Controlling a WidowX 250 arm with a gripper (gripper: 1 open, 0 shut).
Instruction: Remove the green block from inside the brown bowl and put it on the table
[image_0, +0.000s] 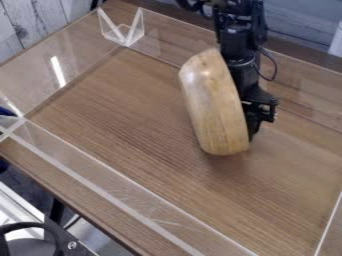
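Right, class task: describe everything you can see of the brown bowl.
The brown bowl is round and light tan, with grain that looks like wood. It is tipped steeply onto its side above the table, its smooth underside facing the camera and its opening turned away, hidden. The black gripper is right behind it, apparently holding it; the contact is hidden.
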